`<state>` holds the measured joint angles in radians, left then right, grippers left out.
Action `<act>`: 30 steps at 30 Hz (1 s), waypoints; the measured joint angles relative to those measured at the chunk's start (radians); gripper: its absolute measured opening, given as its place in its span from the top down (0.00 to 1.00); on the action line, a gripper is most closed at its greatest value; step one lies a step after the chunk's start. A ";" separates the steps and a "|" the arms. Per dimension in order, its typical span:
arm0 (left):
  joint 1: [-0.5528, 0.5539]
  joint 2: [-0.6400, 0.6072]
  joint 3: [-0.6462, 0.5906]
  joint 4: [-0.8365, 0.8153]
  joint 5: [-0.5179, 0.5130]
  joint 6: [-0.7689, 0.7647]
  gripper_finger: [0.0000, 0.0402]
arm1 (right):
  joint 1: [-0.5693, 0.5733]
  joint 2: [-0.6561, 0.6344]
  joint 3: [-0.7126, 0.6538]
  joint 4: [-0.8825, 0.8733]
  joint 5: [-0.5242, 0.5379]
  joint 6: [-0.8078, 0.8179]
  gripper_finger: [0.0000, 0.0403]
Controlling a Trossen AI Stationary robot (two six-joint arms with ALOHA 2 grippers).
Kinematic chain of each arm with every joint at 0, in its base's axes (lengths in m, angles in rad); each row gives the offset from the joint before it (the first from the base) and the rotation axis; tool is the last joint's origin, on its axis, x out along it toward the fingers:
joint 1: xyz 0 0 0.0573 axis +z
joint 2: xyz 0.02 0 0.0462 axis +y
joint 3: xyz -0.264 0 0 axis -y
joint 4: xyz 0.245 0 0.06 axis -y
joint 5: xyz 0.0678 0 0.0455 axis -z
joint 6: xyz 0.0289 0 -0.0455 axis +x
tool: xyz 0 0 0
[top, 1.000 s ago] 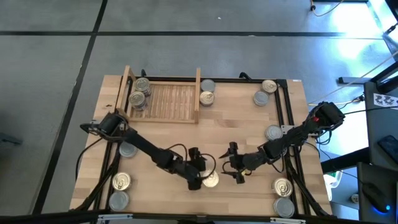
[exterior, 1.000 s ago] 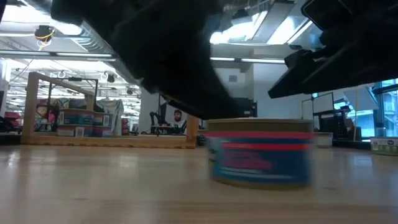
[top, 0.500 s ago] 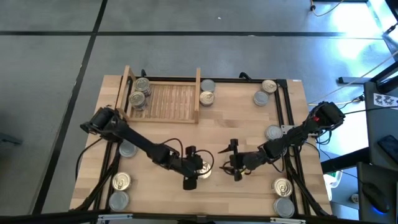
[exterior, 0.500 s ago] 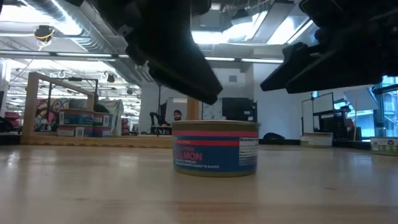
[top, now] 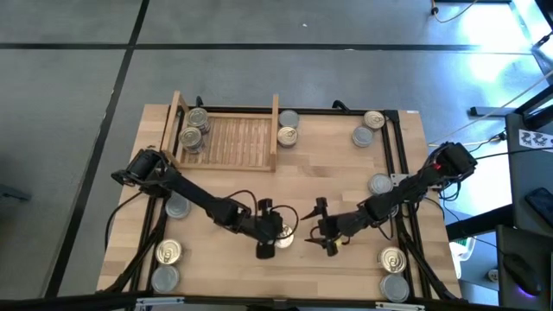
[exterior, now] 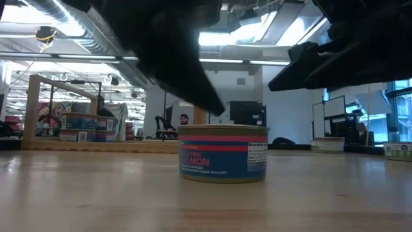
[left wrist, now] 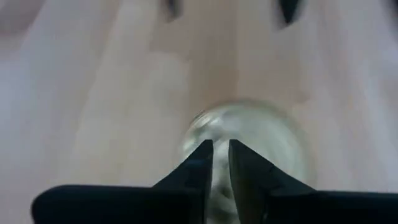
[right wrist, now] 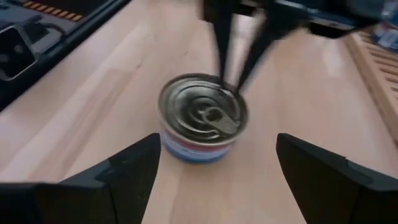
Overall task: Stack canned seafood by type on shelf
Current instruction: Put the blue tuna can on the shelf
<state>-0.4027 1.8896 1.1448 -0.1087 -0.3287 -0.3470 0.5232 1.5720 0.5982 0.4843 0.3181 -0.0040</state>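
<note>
A salmon can [right wrist: 202,115] with a blue and red label and a pull-tab top stands upright on its base on the table near the middle front [top: 282,235]. My left gripper [right wrist: 236,84] hangs just over the can's rim on the side away from my right gripper. It slants down with its fingers shut and nothing between them [left wrist: 220,149]. The low view shows its tip [exterior: 215,106] a little above the can's top [exterior: 223,127]. My right gripper [top: 314,231] is open, to the right of the can, and points at it. The shelf [top: 229,138] stands at the far left with cans [top: 194,130] at its left end.
Two cans [top: 288,130] stand just outside the shelf's right side board. Other cans stand at the far right [top: 367,128], the right edge [top: 380,183], the near right corner [top: 393,272], the left edge [top: 177,207] and the near left corner [top: 167,263]. Black rails [top: 402,173] run along both sides.
The salmon can has slid a short way toward the table's left and far side and now stands still. My left gripper has gone with it, risen a little and shut its fingers, which were spread a second ago.
</note>
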 joint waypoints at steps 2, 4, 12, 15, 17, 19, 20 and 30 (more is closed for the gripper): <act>-0.015 0.000 -0.019 0.011 -0.002 0.041 0.91 | 0.000 0.023 0.017 -0.001 -0.021 -0.010 0.20; -0.032 -0.001 -0.060 0.082 0.001 0.078 0.95 | 0.000 0.054 0.044 -0.001 -0.039 -0.035 0.20; -0.042 0.002 -0.209 0.350 -0.002 0.117 0.98 | 0.000 0.200 0.174 -0.016 -0.068 -0.211 0.20; -0.026 0.009 -0.274 0.461 -0.013 0.095 0.99 | 0.000 0.247 0.212 -0.026 -0.054 -0.271 0.20; -0.016 0.022 -0.322 0.565 -0.017 0.077 0.99 | 0.000 0.271 0.240 -0.064 -0.030 -0.316 0.20; -0.007 0.041 -0.367 0.670 -0.018 0.052 0.99 | 0.000 0.294 0.266 -0.108 0.022 -0.355 0.20; -0.003 0.051 -0.385 0.715 -0.017 0.037 0.99 | 0.000 0.301 0.277 -0.146 0.061 -0.379 0.20; 0.022 0.082 -0.464 0.889 -0.015 -0.074 0.99 | 0.000 0.319 0.325 -0.324 0.224 -0.560 0.20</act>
<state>-0.3806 1.9717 0.6808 0.7802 -0.3435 -0.4206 0.5232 1.8912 0.9237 0.1606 0.5421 -0.5642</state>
